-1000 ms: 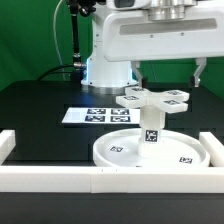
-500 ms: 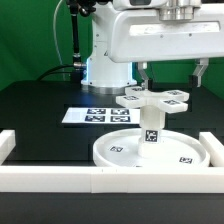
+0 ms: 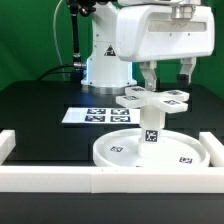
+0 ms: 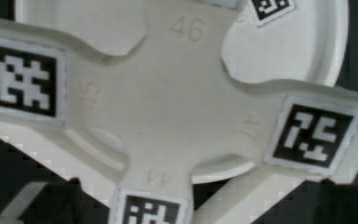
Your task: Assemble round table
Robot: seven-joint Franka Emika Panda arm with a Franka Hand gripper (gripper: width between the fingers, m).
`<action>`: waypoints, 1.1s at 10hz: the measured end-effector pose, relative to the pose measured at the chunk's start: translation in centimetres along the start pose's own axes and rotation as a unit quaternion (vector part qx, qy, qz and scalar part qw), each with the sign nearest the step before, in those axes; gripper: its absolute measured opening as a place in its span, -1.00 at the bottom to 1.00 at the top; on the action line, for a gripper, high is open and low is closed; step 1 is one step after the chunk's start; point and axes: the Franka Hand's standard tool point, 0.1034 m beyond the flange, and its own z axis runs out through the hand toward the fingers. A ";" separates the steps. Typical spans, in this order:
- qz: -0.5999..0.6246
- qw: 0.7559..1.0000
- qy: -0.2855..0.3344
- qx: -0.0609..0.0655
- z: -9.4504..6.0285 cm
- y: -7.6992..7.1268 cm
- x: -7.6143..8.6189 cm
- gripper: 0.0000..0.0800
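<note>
You've got clear air btwn gripper, jaws spread w/ nothing held, and cross-shaped base below. Base tops leg, upright on round disc, beside front rail.

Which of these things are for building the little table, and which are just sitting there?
For the table: round disc, leg standing on it, cross-shaped base on top.
Just there: marker board, white border rail.
</note>
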 end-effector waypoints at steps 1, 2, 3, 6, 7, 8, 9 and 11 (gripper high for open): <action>-0.031 1.000 0.000 0.000 0.0 0.0 -0.1 0.62; -0.052 0.999 -0.001 0.000 0.0 0.1 -0.1 0.62; -0.103 0.995 -0.002 -0.001 0.1 0.2 -0.2 0.62; -0.230 0.973 -0.012 -0.003 0.5 0.5 -0.7 0.62; -0.250 0.968 -0.013 -0.004 0.5 0.6 -0.8 0.62; -0.274 0.962 -0.016 -0.006 0.5 0.7 -0.8 0.62; -0.285 0.958 -0.017 -0.006 0.6 0.8 -0.9 0.62; -0.280 0.960 -0.019 -0.003 1.0 1.0 -1.3 0.62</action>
